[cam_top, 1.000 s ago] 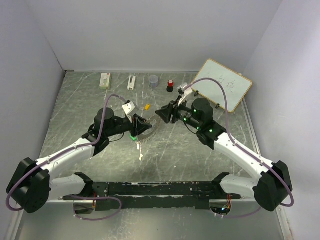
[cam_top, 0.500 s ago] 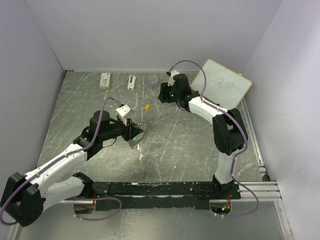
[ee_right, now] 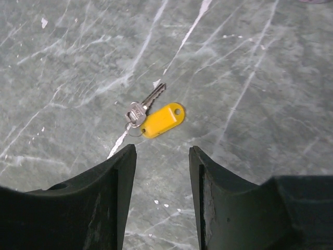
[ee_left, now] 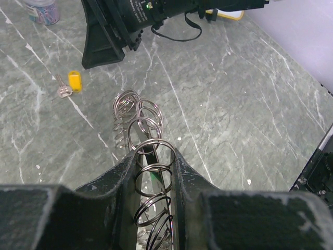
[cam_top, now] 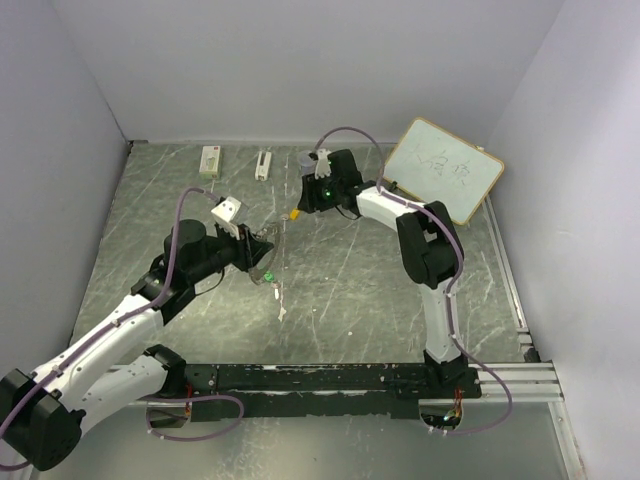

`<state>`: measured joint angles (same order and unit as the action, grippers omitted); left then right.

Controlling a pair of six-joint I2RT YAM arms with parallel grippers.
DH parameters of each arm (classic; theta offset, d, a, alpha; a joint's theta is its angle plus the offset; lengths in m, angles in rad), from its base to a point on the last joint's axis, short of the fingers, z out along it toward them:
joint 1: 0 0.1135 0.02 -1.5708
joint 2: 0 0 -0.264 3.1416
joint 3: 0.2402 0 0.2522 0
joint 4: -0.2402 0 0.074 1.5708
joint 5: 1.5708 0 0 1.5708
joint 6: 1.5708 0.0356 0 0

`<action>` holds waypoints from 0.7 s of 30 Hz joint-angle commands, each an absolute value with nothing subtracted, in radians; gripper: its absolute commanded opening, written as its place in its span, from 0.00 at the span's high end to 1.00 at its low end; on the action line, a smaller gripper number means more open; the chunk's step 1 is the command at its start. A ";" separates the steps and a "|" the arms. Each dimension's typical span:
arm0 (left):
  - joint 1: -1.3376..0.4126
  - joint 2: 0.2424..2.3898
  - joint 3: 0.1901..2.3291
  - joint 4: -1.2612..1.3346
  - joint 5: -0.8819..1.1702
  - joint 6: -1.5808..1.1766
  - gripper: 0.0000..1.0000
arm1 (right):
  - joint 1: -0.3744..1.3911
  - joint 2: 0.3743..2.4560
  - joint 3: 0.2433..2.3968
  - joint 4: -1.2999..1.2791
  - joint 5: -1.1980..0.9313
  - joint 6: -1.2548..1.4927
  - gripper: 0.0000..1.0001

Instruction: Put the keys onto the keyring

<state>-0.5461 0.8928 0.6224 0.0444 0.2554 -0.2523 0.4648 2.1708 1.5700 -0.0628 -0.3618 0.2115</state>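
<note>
The left gripper (ee_left: pixel 154 156) had its fingers narrowed onto the keyring (ee_left: pixel 139 122), a springy coil of thin, shiny silver wire loops (seen nearly edge-on) that jutted out past the tips. The right gripper (ee_right: pixel 162 153) was spread and empty. Its blunt black fingers framed the yellow-tagged key (ee_right: pixel 156 119), which lay flat on the veined, grey-green marbled tabletop (ee_right: pixel 260 52), in its far half, midway between the side edges.
</note>
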 commanded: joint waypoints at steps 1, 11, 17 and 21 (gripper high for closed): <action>-0.535 0.874 0.663 0.046 0.227 -0.285 0.93 | 0.489 2.201 1.618 -0.093 -0.390 0.120 0.55; -0.529 0.877 0.661 0.047 0.233 -0.287 0.93 | 0.623 2.270 1.716 -0.198 -0.205 -0.019 0.56; -0.524 0.873 0.661 0.048 0.242 -0.284 0.93 | 0.647 2.304 1.750 -0.227 -0.118 -0.046 0.56; -0.522 0.868 0.658 0.045 0.243 -0.283 0.93 | 0.656 2.315 1.761 -0.231 -0.056 -0.063 0.56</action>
<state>-0.5335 0.8898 0.6254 0.0181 0.2394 -0.2745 0.6529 2.2963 1.7283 -0.2092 -0.1482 -0.0250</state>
